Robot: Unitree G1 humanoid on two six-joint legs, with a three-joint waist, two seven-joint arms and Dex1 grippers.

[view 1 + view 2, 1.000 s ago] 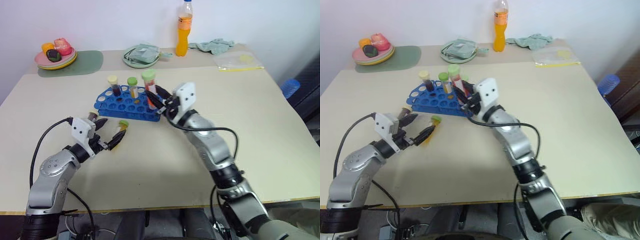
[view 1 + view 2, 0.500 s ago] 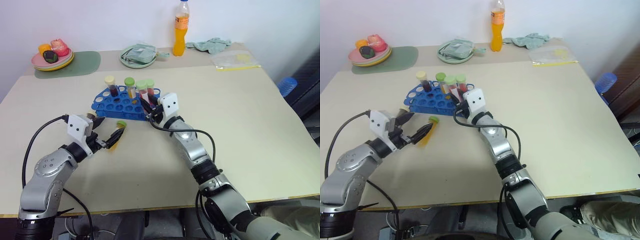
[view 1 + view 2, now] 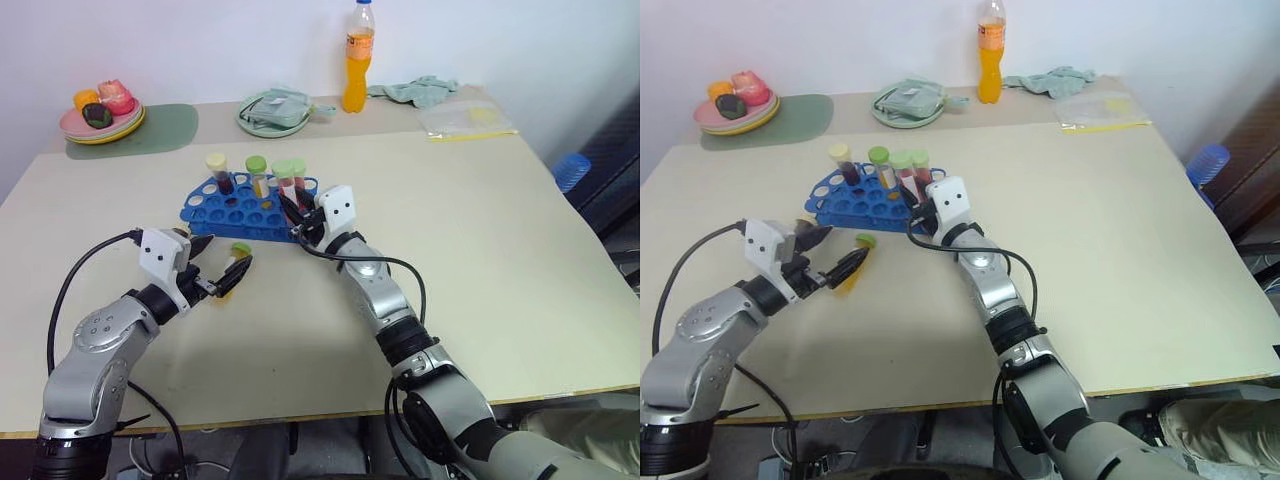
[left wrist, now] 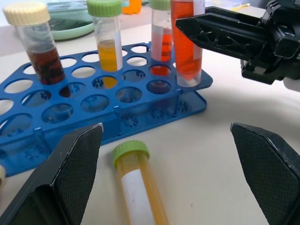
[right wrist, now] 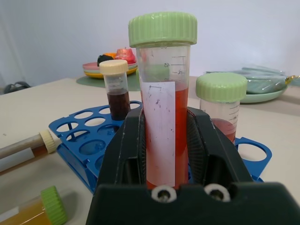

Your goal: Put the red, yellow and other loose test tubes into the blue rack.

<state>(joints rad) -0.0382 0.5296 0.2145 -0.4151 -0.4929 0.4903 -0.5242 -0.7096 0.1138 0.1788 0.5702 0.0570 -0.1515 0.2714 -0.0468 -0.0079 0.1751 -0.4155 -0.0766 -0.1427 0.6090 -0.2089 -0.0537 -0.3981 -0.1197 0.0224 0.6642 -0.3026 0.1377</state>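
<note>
The blue rack (image 3: 245, 207) stands mid-table. It holds a dark tube with a cream cap (image 4: 40, 51), a yellow tube (image 4: 107, 44) and a red tube (image 4: 161, 42), all upright. My right gripper (image 5: 166, 140) is shut on a red-orange test tube (image 5: 164, 108) with a green cap. This tube is upright, with its lower end still above the rack's near right corner (image 4: 188, 77). My left gripper (image 3: 222, 262) is open and level, and a loose yellow test tube (image 4: 138, 187) lies on the table between its fingers. A cream-capped tube (image 5: 28, 143) lies beside it.
At the table's far edge stand an orange drink bottle (image 3: 357, 60), a pale-green plate (image 3: 272, 112) with a cloth, and a plate of fruit (image 3: 100, 108) on a green mat. A green cloth (image 3: 420, 90) and a plastic bag (image 3: 470, 118) lie at the far right.
My right gripper has lowered the red-orange tube, but its cap still stands higher than the other caps. The left gripper has stayed over the yellow tube. The camera view has shifted slightly.
</note>
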